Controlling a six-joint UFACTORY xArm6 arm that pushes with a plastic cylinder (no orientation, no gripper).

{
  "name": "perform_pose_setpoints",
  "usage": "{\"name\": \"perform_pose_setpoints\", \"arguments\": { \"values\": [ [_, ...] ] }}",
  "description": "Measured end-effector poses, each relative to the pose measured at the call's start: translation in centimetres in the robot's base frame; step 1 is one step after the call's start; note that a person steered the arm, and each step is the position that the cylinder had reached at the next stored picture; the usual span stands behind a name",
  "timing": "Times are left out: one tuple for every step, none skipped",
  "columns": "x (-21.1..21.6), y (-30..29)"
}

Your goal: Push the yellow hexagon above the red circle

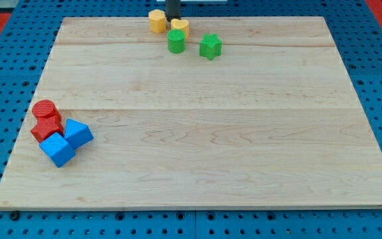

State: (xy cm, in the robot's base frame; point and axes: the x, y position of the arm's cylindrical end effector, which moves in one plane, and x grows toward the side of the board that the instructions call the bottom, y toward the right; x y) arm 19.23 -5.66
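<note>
My tip [172,19], a bare rod holding nothing, sits at top centre just right of the yellow hexagon [156,20]; red circle [45,109] lies far lower-left.

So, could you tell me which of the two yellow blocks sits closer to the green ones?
The yellow heart, right of my tip: it touches the green cylinder just below it. The yellow hexagon lies further to the view's left, apart from both greens.

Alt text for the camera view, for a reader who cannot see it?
My tip sits at the board's top edge between the yellow hexagon and a yellow heart, with two green blocks nearby. The red circle lies far off at lower left, clustered with a red block and a blue cube and a blue triangle.
</note>
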Motion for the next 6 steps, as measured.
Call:
{"name": "perform_pose_setpoints", "arguments": {
  "values": [
    [0.0,-4.6],
    [2.1,-10.6],
    [3.8,-12.8],
    [0.0,-12.7],
    [2.1,-15.2],
    [8.1,-15.5]
  ]
}}
